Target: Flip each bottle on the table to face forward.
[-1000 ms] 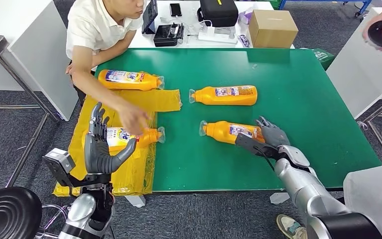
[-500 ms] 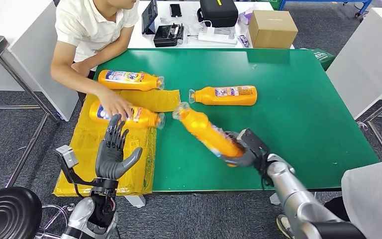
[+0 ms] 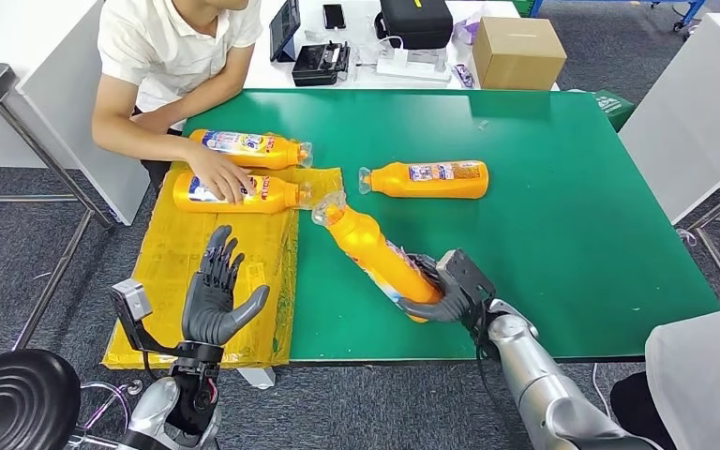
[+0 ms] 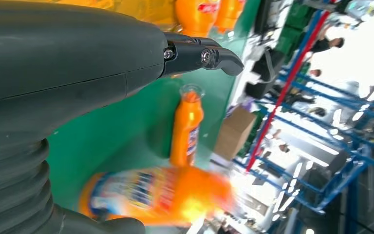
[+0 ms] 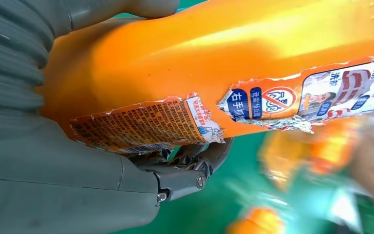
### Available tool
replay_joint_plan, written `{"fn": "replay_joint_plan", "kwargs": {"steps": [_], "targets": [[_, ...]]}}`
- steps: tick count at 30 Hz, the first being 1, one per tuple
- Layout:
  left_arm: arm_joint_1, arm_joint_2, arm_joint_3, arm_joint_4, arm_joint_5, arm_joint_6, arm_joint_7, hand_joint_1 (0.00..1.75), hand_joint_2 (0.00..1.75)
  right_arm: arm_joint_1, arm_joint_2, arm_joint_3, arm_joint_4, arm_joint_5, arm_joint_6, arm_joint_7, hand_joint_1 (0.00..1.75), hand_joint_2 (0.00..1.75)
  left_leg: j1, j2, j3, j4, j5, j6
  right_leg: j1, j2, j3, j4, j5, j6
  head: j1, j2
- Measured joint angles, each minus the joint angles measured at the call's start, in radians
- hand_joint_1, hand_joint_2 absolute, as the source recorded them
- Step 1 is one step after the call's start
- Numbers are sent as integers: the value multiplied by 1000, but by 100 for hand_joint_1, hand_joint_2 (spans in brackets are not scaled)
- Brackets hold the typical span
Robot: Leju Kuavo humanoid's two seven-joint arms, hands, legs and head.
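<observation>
My right hand [image 3: 446, 292] grips the base end of an orange bottle [image 3: 373, 251] and holds it tilted over the green table [image 3: 562, 225], cap end toward the far left. The right wrist view shows that bottle [image 5: 233, 58] with torn labels, resting in my right hand [image 5: 58, 165]. A second bottle [image 3: 428, 178] lies mid-table, seen also as the bottle [image 4: 186, 130] in the left wrist view. Two more lie at the far left: one bottle [image 3: 248, 148] on the table, another bottle [image 3: 265, 193] under a person's hand [image 3: 220, 180]. My left hand [image 3: 214, 295] is raised and open, fingers spread.
A yellow sheet [image 3: 206, 281] covers the table's left front corner and hangs over its edge. A person in a white shirt [image 3: 173, 42] sits at the far left. A cardboard box [image 3: 514, 52] and a black case [image 3: 413, 21] stand on the white table behind.
My right hand has closed on the near bottle, lifted it and swung its cap end to the far left. The person slid a bottle farther back on the yellow sheet. My left hand sank slightly.
</observation>
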Motion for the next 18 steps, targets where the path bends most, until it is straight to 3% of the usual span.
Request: {"fn": "replay_joint_plan", "kwargs": {"steps": [7,18], "targets": [[24,0,-70,23,10,-12,40,0,175,104,79,107,-246,-225,-51,46,175,175,1,1,-2,-1,0,0,1,0,-4,0,0,-1,0,0],[13,1,-165,36,106,-18,98,0,175,132,164,341,-294,-192,-221,15,175,175,1,1,-4,-1,0,0,0,0,-6,0,0,-1,0,0]]}}
